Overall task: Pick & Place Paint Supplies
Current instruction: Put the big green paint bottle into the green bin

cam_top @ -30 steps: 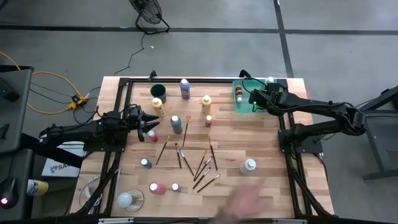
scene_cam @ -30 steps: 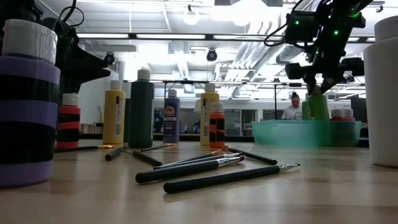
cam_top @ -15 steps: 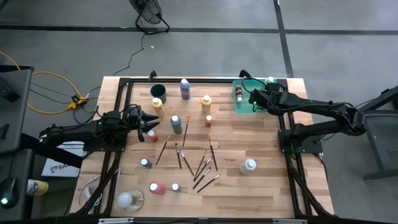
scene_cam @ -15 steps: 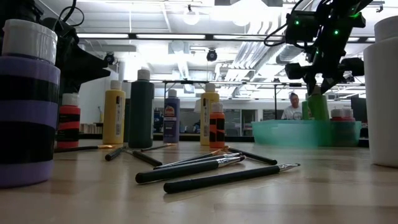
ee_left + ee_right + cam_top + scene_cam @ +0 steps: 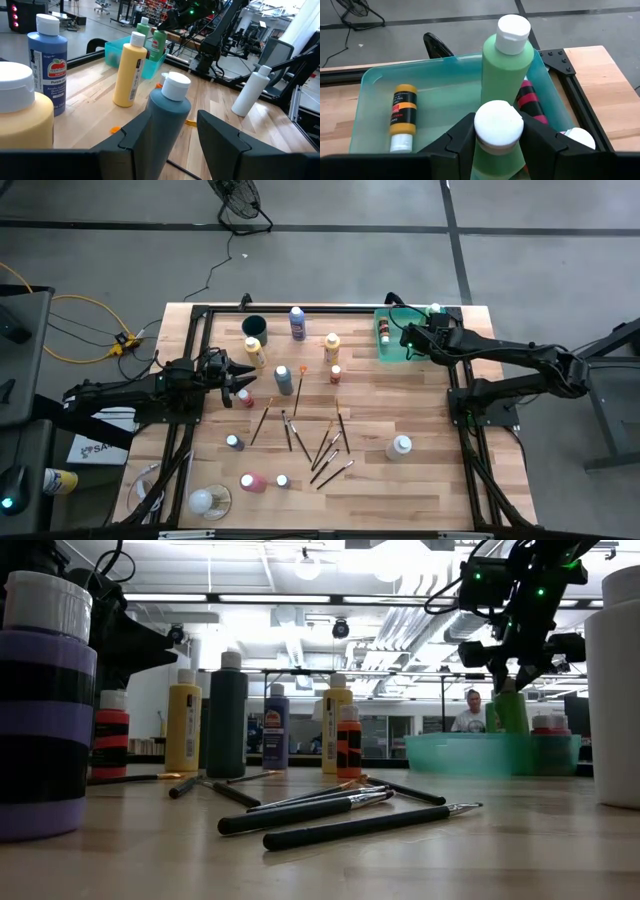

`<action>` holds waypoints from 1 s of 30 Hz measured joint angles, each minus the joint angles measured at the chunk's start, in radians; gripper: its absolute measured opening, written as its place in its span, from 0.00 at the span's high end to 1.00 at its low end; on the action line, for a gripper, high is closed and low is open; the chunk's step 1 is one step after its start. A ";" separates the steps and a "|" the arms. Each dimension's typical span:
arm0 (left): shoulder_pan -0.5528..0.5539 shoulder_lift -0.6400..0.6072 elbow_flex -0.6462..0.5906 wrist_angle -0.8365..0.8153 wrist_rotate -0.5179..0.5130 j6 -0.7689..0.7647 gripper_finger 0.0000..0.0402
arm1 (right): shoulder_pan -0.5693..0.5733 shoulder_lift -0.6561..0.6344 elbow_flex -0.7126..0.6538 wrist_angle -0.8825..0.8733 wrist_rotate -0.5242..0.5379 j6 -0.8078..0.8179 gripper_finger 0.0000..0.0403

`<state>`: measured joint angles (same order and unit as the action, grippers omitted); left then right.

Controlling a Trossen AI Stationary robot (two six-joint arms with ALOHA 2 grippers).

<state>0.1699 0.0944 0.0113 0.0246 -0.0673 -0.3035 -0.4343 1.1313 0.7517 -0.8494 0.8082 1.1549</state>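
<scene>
The right gripper (image 5: 497, 137), at the upper right of the high view over the translucent green rectangular tray (image 5: 392, 351), is pinching a light-green paint bottle with a white cap (image 5: 497, 131); in the right wrist view its 2 dark fingers (image 5: 462, 137) press on either side of the bottle just below the cap. The bottle stands upright, long axis vertical, inside the tray's walls. A 2nd upright green bottle (image 5: 506, 60) stands just beyond it, a small yellow-and-black bottle (image 5: 402, 116) lies flat on the tray floor, and a red-and-black one (image 5: 530, 102) lies near the far wall.

The relation that matters: the held bottle already stands on the tray floor, right in front of the other standing green one. I judge the next move is a release, needing no descent, as the base is already on the tray floor; a sideways drift could knock the neighbour over.

The left gripper (image 5: 165, 132) waits at the left of the high view with its fingers part open, short of an upright dark teal-grey bottle with a white cap (image 5: 167, 117), not visibly squeezing it. Loose supplies remain mid-table: thin dark-handled brushes (image 5: 325, 448) and a white bottle (image 5: 400, 447), which is nearer the right arm.
</scene>
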 joint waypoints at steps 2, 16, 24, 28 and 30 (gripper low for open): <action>0.000 0.000 0.000 0.000 0.000 0.000 0.62 | 0.000 0.000 0.000 0.000 -0.004 0.000 0.67; 0.000 0.000 0.000 0.000 0.000 0.000 0.62 | 0.000 -0.008 -0.001 -0.006 -0.049 0.003 0.61; 0.000 0.000 0.000 0.000 0.000 0.000 0.62 | 0.001 -0.091 -0.001 -0.077 -0.129 0.001 0.61; 0.000 0.000 0.000 0.000 0.000 0.000 0.62 | 0.002 -0.127 -0.001 -0.090 -0.166 -0.007 0.60; 0.000 0.000 0.000 0.000 0.000 0.000 0.62 | 0.002 -0.143 -0.001 -0.092 -0.179 -0.021 0.59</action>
<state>0.1699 0.0942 0.0113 0.0246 -0.0673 -0.3035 -0.4321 0.9886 0.7506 -0.9416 0.6288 1.1342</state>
